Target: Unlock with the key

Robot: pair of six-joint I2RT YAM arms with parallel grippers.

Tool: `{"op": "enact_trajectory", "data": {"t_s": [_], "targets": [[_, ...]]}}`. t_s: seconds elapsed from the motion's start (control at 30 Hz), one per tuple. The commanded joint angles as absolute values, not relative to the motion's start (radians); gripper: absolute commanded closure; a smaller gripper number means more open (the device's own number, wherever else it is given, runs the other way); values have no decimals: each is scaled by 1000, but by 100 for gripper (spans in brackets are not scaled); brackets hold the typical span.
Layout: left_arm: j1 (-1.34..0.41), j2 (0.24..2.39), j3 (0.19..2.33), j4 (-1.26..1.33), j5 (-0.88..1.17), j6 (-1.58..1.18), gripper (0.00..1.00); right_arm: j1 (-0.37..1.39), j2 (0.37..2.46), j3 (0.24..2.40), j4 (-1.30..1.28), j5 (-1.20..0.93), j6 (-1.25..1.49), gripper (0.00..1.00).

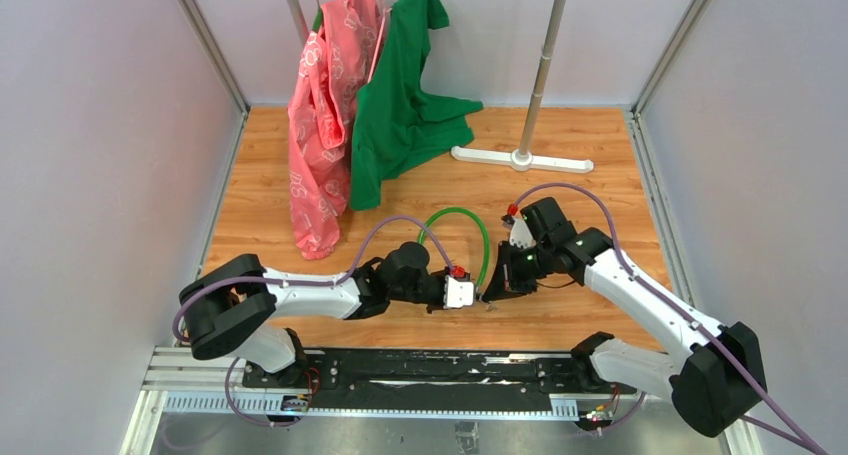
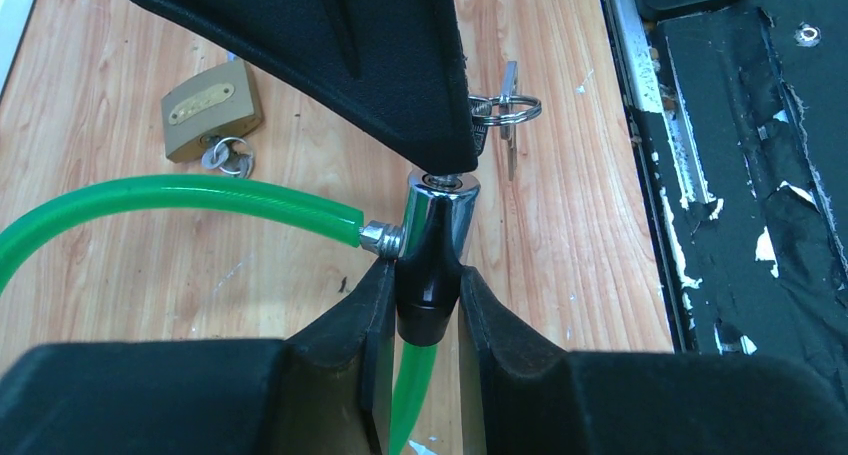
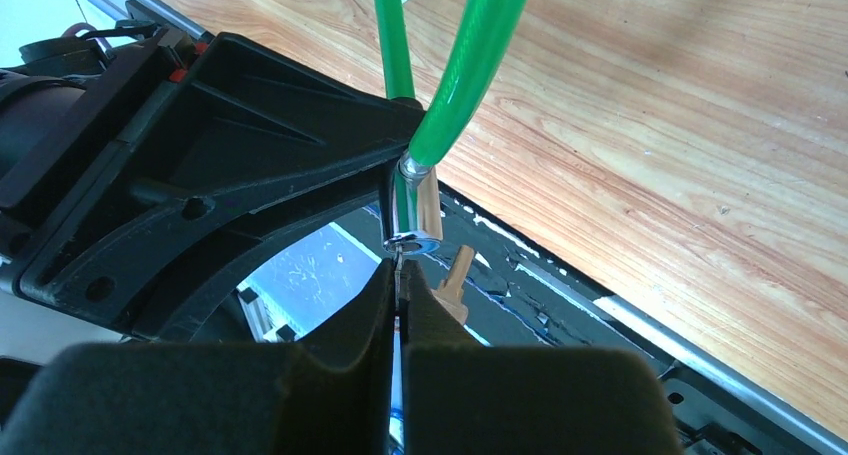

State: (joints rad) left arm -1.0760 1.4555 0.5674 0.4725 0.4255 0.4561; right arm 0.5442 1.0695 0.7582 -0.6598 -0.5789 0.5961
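**Key pinched at the mouth of the cable lock**

In the right wrist view, the right jaws are pressed together on the key (image 3: 398,263) at the centre of the frame. It shows only as a thin silvery sliver just above their tips. Its end meets the keyhole face of the chromed barrel (image 3: 412,210) of the green cable lock (image 3: 470,65). How deep it sits cannot be told. A second key (image 3: 458,283) dangles just right of the jaws.

In the left wrist view, the left jaws at lower centre are clamped on the barrel's black lower end, with its chrome top upward. The green cable runs off to the left. The right jaws come down from the top of the frame and hide the key. A wire ring (image 2: 505,108) pokes out at their right edge. At upper left a brass padlock (image 2: 210,110) lies on the wooden surface (image 2: 560,275), with a small bunch of keys (image 2: 228,157) touching it.

In the top view, both jaws meet at lower centre under the cable's loop.
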Motion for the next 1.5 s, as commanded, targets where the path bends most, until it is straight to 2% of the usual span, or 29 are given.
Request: {"op": "enact_trajectory", "data": {"t_s": [0.0, 0.3, 0.5, 0.63, 1.3, 1.47], "targets": [[-1094, 1415, 613, 597, 482, 448, 100, 557, 1080, 745, -639, -520, 663, 100], [-1094, 1417, 616, 598, 462, 434, 100, 556, 1015, 688, -604, -516, 749, 100], [-1094, 1423, 616, 598, 451, 430, 100, 557, 984, 698, -613, -564, 699, 77], [-1094, 1423, 613, 598, 443, 434, 100, 555, 966, 740, -648, -577, 647, 68], [-1094, 1441, 613, 597, 438, 434, 100, 555, 959, 802, -717, -642, 573, 56], [-1094, 1443, 615, 598, 438, 435, 100, 555, 967, 810, -719, -644, 571, 57]]}}
